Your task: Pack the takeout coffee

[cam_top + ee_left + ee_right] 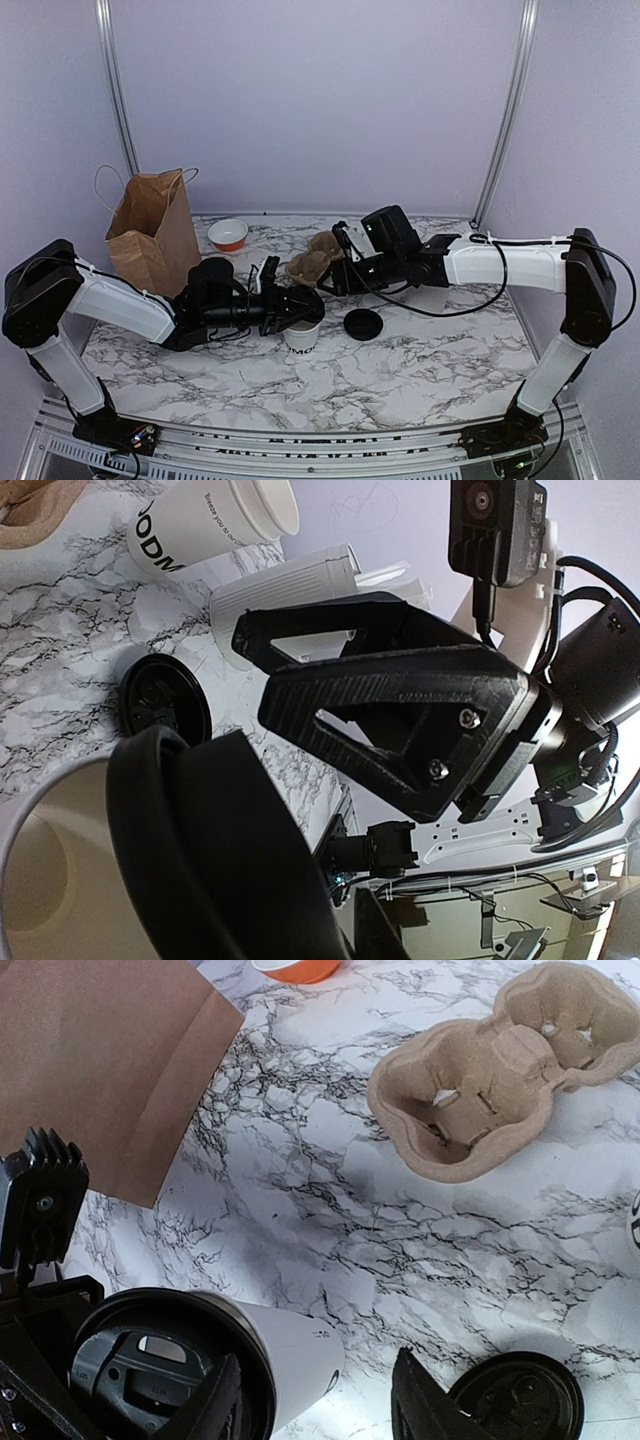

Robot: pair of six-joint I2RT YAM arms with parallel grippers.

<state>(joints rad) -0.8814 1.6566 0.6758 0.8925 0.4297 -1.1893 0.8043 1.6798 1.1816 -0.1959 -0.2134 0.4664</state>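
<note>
Left fingers [200, 840] narrow, pinching a lid at the rim of the cup [302, 338] just left of the other lid [363, 323]. Right fingers [412, 1410] half spread, empty, near the other lid.

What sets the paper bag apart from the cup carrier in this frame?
The bag stands upright with its mouth open and its string handles up; the carrier lies flat with its wells facing up. The bag is creased sheet paper in a darker brown; the carrier is paler moulded pulp. The bag is at the far left; the carrier sits nearer the middle. Both are brown packaging.
</note>
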